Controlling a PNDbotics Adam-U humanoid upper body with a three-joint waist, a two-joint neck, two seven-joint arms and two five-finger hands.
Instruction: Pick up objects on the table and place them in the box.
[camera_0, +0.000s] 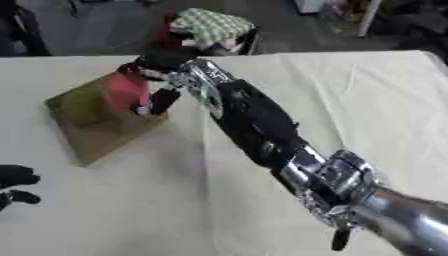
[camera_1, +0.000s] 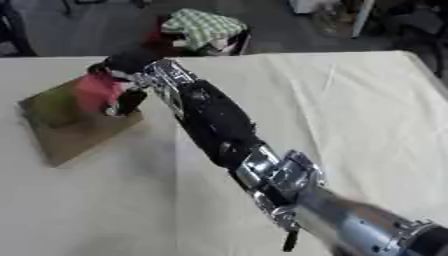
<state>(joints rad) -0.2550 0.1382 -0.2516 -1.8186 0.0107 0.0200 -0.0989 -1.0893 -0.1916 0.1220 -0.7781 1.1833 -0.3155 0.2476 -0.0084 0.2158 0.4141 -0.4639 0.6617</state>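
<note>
My right arm stretches from the lower right across the cream-covered table to the far left. Its hand (camera_0: 156, 75) is open round a red object (camera_0: 128, 91), which rests on the flat brown cardboard box (camera_0: 98, 131) that lies askew near the table's left side. The thumb hangs down on the red object's right side. The lower part of the red object is hidden where it meets the box. My left hand (camera_0: 16, 186) shows only at the left edge, low down, dark fingers relaxed and holding nothing.
The cloth-covered table (camera_0: 350, 100) stretches to the right of the arm. Beyond the far edge a green-and-white checked cloth (camera_0: 210, 26) lies on a dark seat on the floor.
</note>
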